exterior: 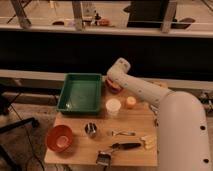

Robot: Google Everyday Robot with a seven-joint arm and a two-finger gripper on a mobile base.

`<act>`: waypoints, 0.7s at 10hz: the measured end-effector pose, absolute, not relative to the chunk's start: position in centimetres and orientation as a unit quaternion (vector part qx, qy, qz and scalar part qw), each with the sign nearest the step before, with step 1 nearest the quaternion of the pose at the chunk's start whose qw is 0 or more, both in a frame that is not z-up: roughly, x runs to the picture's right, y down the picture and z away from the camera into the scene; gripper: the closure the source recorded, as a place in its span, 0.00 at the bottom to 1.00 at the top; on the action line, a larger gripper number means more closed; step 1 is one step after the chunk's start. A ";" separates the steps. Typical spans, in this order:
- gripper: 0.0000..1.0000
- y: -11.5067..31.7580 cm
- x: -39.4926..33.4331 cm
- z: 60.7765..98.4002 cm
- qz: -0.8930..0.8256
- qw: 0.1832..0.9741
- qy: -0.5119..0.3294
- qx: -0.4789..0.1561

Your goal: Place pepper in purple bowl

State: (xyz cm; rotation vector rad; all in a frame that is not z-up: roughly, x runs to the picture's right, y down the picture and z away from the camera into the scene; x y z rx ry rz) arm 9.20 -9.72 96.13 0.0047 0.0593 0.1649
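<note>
My gripper (112, 83) hangs from the white arm (145, 92) at the table's back edge, just right of the green tray. It points down over a small dull reddish-purple round shape, the purple bowl (116, 89), which the gripper mostly covers. The pepper does not show as a separate thing; it is hidden at or under the gripper, and I cannot tell whether it is held or lies in the bowl.
A green rectangular tray (80, 93) stands at the back left. A white cup (113, 106) and a small round orange item (130, 102) sit in front of the gripper. An orange bowl (59, 138), a metal cup (91, 129), a fork (123, 133) and a black-handled tool (123, 146) lie nearer the front.
</note>
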 end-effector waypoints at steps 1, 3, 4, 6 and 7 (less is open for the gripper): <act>0.22 -9.8 9.2 96.0 0.081 0.996 0.029 0.004; 0.40 -9.8 9.8 96.1 0.078 0.996 0.035 0.008; 0.53 -9.8 10.5 96.0 0.079 0.996 0.037 0.011; 0.62 -9.9 10.5 96.0 0.077 0.996 0.036 0.013; 0.62 -10.0 10.4 96.0 0.075 0.996 0.036 0.014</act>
